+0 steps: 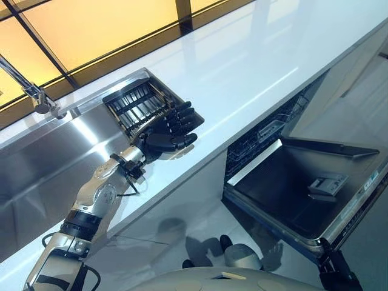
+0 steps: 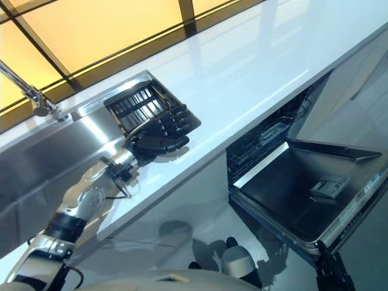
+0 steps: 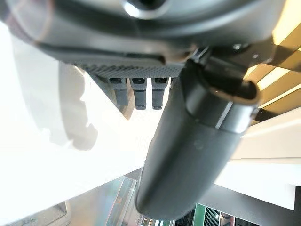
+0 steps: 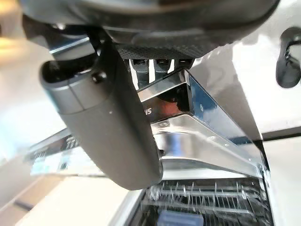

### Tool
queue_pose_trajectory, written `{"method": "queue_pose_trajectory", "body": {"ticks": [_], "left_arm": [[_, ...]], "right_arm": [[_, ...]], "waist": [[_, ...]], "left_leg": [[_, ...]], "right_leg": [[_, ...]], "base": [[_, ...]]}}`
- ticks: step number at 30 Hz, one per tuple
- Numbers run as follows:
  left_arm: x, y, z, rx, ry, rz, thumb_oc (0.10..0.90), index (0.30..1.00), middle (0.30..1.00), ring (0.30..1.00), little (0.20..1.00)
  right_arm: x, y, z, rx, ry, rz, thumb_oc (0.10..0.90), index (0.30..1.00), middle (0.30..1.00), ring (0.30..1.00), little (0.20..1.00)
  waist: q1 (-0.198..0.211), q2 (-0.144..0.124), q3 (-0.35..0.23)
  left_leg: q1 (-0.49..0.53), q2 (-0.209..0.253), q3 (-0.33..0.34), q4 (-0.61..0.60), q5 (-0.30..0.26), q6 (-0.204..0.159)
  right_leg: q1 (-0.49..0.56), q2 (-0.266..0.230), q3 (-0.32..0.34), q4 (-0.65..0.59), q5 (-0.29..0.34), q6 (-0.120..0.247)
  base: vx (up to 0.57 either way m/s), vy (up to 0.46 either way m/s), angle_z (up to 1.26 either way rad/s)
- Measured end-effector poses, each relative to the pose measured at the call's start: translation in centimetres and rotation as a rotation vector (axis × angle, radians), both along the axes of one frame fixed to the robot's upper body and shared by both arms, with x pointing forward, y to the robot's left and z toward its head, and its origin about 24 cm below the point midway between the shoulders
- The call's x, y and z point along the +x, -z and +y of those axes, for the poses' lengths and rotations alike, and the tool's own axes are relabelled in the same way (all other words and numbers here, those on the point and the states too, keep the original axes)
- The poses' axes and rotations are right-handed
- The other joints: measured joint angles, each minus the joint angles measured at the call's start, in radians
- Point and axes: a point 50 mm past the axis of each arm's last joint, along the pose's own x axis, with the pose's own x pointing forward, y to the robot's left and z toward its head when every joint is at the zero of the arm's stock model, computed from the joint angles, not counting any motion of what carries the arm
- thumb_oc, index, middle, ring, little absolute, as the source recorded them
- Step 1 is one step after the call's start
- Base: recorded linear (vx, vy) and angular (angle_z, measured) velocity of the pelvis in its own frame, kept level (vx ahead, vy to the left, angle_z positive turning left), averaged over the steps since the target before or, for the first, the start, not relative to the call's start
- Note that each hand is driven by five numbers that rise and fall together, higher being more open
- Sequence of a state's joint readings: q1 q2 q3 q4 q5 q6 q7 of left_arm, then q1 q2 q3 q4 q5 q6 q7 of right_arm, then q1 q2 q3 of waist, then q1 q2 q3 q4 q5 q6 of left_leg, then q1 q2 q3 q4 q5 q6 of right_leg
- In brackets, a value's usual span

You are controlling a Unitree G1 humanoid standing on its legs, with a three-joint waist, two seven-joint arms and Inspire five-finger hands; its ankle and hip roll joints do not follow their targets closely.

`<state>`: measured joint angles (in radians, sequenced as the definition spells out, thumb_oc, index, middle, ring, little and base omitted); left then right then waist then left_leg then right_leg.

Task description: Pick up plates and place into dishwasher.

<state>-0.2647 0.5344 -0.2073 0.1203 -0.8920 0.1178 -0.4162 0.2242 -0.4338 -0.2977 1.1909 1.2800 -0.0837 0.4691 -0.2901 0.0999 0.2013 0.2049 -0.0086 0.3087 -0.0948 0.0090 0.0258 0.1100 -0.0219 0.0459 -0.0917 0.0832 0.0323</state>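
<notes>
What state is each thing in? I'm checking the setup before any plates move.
Dishwasher door: open, folded down.
Dishwasher rack: inside the machine, not pulled out.
Left hand: over the counter beside the sink, fingers relaxed, holding nothing.
Right hand: by the door's edge, grip unclear.
Faucet: no water visible.

White counter [image 1: 254,66], steel-grey sink [image 1: 54,151] — black-slatted rack [image 1: 136,106], silvery dishwasher door [image 1: 303,182], amber window panes [image 1: 91,24]
</notes>
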Motion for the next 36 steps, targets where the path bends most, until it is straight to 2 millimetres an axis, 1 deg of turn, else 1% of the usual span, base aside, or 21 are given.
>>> {"method": "queue_pose_trajectory", "body": {"ticks": [4, 7, 9, 10, 11, 13, 14, 17, 18, 19, 21, 22, 23, 26, 28, 29, 31, 32, 33, 35, 36], "left_arm": [[-0.4, 0.1, 0.1, -0.011, -0.005, -0.003, 0.800, 0.900, 0.900, 0.900, 0.900], [-0.6, 0.2, 0.5, -0.020, -0.023, 0.000, 0.800, 0.900, 0.900, 0.900, 0.900], [-0.6, 0.2, 0.7, -0.024, -0.033, -0.001, 0.800, 0.900, 0.900, 0.900, 0.900], [-0.6, 0.2, 0.7, -0.024, -0.033, -0.001, 0.800, 0.900, 0.900, 0.900, 0.900], [-0.7, 0.3, 0.8, -0.027, -0.039, -0.005, 0.800, 0.900, 0.900, 0.900, 0.900], [-0.7, 0.3, 0.9, -0.027, -0.043, -0.006, 0.800, 0.900, 0.900, 0.900, 0.900], [-0.7, 0.2, 1.0, -0.026, -0.045, -0.008, 0.800, 0.900, 0.900, 0.900, 0.900], [-0.7, 0.1, 0.9, -0.027, -0.039, -0.015, 0.800, 0.900, 0.900, 0.900, 0.900], [-0.7, 0.1, 0.9, -0.028, -0.038, -0.020, 0.800, 0.900, 0.900, 0.900, 0.900], [-0.7, 0.0, 0.9, -0.027, -0.036, -0.021, 0.800, 0.900, 0.900, 0.900, 0.900], [-0.6, 0.0, 0.7, -0.028, -0.024, -0.024, 0.800, 0.900, 0.900, 0.900, 0.900], [-0.6, -0.1, 0.6, -0.028, -0.017, -0.025, 0.800, 0.900, 0.900, 0.900, 0.900], [-0.6, 0.0, 0.4, -0.028, -0.002, -0.026, 0.800, 0.900, 0.900, 0.900, 0.900], [-0.6, -0.1, 0.2, -0.025, 0.007, -0.029, 0.800, 0.900, 0.900, 0.900, 0.900], [-0.6, -0.1, 0.0, -0.024, 0.014, -0.030, 0.800, 0.900, 0.900, 0.900, 0.900], [-0.5, -0.1, -0.1, -0.023, 0.018, -0.031, 0.800, 0.900, 0.900, 0.900, 0.900], [-0.5, -0.2, -0.5, -0.020, 0.037, -0.032, 0.800, 0.900, 0.900, 0.900, 0.900], [-0.5, -0.2, -0.6, -0.019, 0.041, -0.032, 0.800, 0.900, 0.900, 0.900, 0.900], [-0.5, -0.1, -0.9, -0.017, 0.054, -0.030, 0.800, 0.900, 0.900, 0.900, 0.900], [-0.6, 0.1, -1.6, -0.017, 0.084, -0.023, 0.800, 0.900, 0.900, 0.900, 0.900], [-0.6, 0.2, -1.8, -0.016, 0.092, -0.019, 0.800, 0.900, 0.900, 0.900, 0.900]], "right_arm": [[0.2, -0.9, 0.2, -0.046, -0.076, -0.067, 0.800, 0.900, 0.900, 0.900, 0.900], [0.8, -1.4, 0.3, -0.050, -0.115, -0.104, 0.800, 0.900, 0.900, 0.900, 0.900], [1.7, -2.0, 0.2, -0.055, -0.168, -0.138, 0.800, 0.900, 0.900, 0.900, 0.900], [1.7, -2.0, 0.2, -0.055, -0.168, -0.138, 0.800, 0.900, 0.900, 0.900, 0.900], [2.0, -2.6, -0.2, -0.066, -0.224, -0.131, 0.800, 0.900, 0.900, 0.900, 0.900], [2.6, -3.0, -0.4, -0.070, -0.282, -0.117, 0.800, 0.900, 0.900, 0.900, 0.900], [2.9, -3.2, -0.5, -0.069, -0.321, -0.108, 0.800, 0.900, 0.900, 0.900, 0.900], [3.9, -3.4, 0.0, -0.059, -0.396, -0.112, 0.800, 0.900, 0.900, 0.900, 0.900], [4.4, -3.6, 0.2, -0.060, -0.429, -0.121, 0.800, 0.900, 0.900, 0.900, 0.900], [4.7, -3.7, 0.3, -0.059, -0.442, -0.126, 0.800, 0.900, 0.900, 0.900, 0.900], [6.0, -4.0, 0.8, -0.067, -0.497, -0.150, 0.800, 0.900, 0.900, 0.900, 0.900], [6.3, -4.1, 0.9, -0.068, -0.506, -0.160, 0.800, 0.900, 0.900, 0.900, 0.900], [7.0, -4.3, 1.2, -0.070, -0.524, -0.181, 0.800, 0.900, 0.900, 0.900, 0.900], [9.3, -4.7, 1.6, -0.085, -0.565, -0.226, 0.800, 0.900, 0.900, 0.900, 0.900], [12.3, -5.5, 2.5, -0.092, -0.610, -0.299, 0.800, 0.900, 0.900, 0.900, 0.900], [13.0, -5.8, 2.6, -0.097, -0.622, -0.326, 0.800, 0.900, 0.900, 0.900, 0.900], [16.7, -7.4, 3.9, -0.108, -0.696, -0.453, 0.800, 0.900, 0.900, 0.900, 0.900], [17.8, -7.9, 4.2, -0.111, -0.711, -0.489, 0.800, 0.900, 0.900, 0.900, 0.900], [19.4, -8.7, 5.1, -0.113, -0.744, -0.540, 0.800, 0.900, 0.900, 0.900, 0.900], [22.0, -10.1, 6.8, -0.102, -0.775, -0.639, 0.800, 0.900, 0.900, 0.900, 0.900], [22.6, -10.4, 7.1, -0.099, -0.780, -0.660, 0.800, 0.900, 0.900, 0.900, 0.900]], "waist": [[-0.002, 0.007, 0.001], [0.000, 0.007, 0.002], [0.000, 0.004, 0.002], [0.000, 0.004, 0.002], [-0.001, 0.002, 0.002], [0.004, -0.008, 0.001], [0.014, -0.017, 0.001], [0.021, -0.045, -0.001], [0.022, -0.055, -0.001], [0.022, -0.059, -0.001], [0.022, -0.074, -0.002], [0.022, -0.076, -0.002], [0.023, -0.081, -0.002], [0.025, -0.082, -0.002], [0.029, -0.082, -0.002], [0.031, -0.082, -0.002], [0.047, -0.081, -0.003], [0.049, -0.079, -0.004], [0.054, -0.072, -0.007], [0.073, -0.055, -0.014], [0.081, -0.049, -0.018]], "left_leg": [[-0.004, 0.001, -0.003, 0.000, -0.001, -0.004], [-0.004, 0.000, -0.013, 0.000, -0.001, -0.004], [-0.005, 0.000, -0.018, 0.000, -0.001, -0.004], [-0.005, 0.000, -0.018, 0.000, -0.001, -0.004], [-0.005, -0.001, -0.018, 0.000, -0.001, -0.004], [-0.005, -0.001, -0.023, 0.000, -0.001, -0.004], [-0.005, -0.002, -0.030, 0.000, -0.001, -0.004], [-0.006, -0.007, -0.069, 0.000, 0.002, -0.003], [-0.006, -0.007, -0.072, 0.000, 0.002, -0.003], [-0.006, -0.007, -0.072, 0.000, 0.002, -0.003], [-0.006, -0.008, -0.072, 0.000, 0.002, -0.003], [-0.006, -0.008, -0.073, 0.000, 0.002, -0.003], [-0.006, -0.008, -0.076, 0.000, 0.002, -0.002], [-0.006, -0.009, -0.083, 0.000, 0.002, -0.002], [-0.006, -0.008, -0.093, 0.000, 0.002, -0.002], [-0.007, -0.008, -0.094, 0.000, 0.002, -0.002], [-0.007, -0.006, -0.100, 0.000, 0.004, -0.004], [-0.009, -0.005, -0.101, 0.000, 0.006, -0.004], [-0.011, -0.005, -0.108, 0.000, 0.010, -0.005], [-0.012, -0.006, -0.119, 0.000, 0.014, -0.005], [-0.012, -0.006, -0.121, 0.000, 0.014, -0.005]], "right_leg": [[-0.001, -0.001, -0.003, -0.002, 0.002, -0.002], [-0.004, -0.001, -0.008, -0.002, 0.003, -0.004], [-0.007, -0.002, -0.013, 0.000, 0.011, -0.004], [-0.007, -0.002, -0.013, 0.000, 0.011, -0.004], [-0.009, -0.002, -0.015, 0.000, 0.014, -0.004], [-0.011, -0.003, -0.024, 0.000, 0.016, -0.007], [-0.013, -0.004, -0.030, 0.001, 0.022, -0.007], [-0.014, -0.001, -0.031, 0.001, 0.027, -0.014], [-0.015, -0.001, -0.032, 0.001, 0.029, -0.016], [-0.016, -0.001, -0.032, 0.001, 0.029, -0.016], [-0.017, -0.002, -0.034, 0.001, 0.029, -0.016], [-0.017, -0.002, -0.034, 0.001, 0.029, -0.016], [-0.017, -0.001, -0.035, 0.001, 0.029, -0.016], [-0.017, -0.002, -0.038, 0.001, 0.031, -0.017], [-0.016, -0.003, -0.056, 0.001, 0.033, -0.018], [-0.016, -0.003, -0.058, 0.001, 0.034, -0.019], [-0.015, -0.002, -0.065, 0.001, 0.036, -0.022], [-0.015, -0.002, -0.068, 0.001, 0.036, -0.022], [-0.014, -0.003, -0.076, 0.001, 0.035, -0.023], [-0.010, -0.004, -0.087, 0.001, 0.037, -0.028], [-0.009, -0.005, -0.089, 0.000, 0.036, -0.029]], "base": [[0.00, 0.000, -0.02], [0.01, -0.005, -0.16], [0.01, -0.016, -0.12], [0.01, -0.022, -0.08], [0.01, -0.025, -0.06], [0.01, -0.025, -0.13], [0.00, -0.014, -0.18], [0.00, -0.013, -0.10], [0.01, -0.006, -0.10], [0.00, -0.002, -0.09], [0.01, -0.002, -0.07], [0.02, 0.000, -0.04], [0.00, 0.000, 0.00], [0.00, 0.000, 0.02], [0.01, 0.008, 0.09], [0.00, 0.011, 0.08], [0.00, 0.010, 0.08], [0.00, 0.017, 0.13], [0.00, 0.017, 0.19], [0.00, 0.014, 0.22], [0.00, 0.010, 0.20]]}}
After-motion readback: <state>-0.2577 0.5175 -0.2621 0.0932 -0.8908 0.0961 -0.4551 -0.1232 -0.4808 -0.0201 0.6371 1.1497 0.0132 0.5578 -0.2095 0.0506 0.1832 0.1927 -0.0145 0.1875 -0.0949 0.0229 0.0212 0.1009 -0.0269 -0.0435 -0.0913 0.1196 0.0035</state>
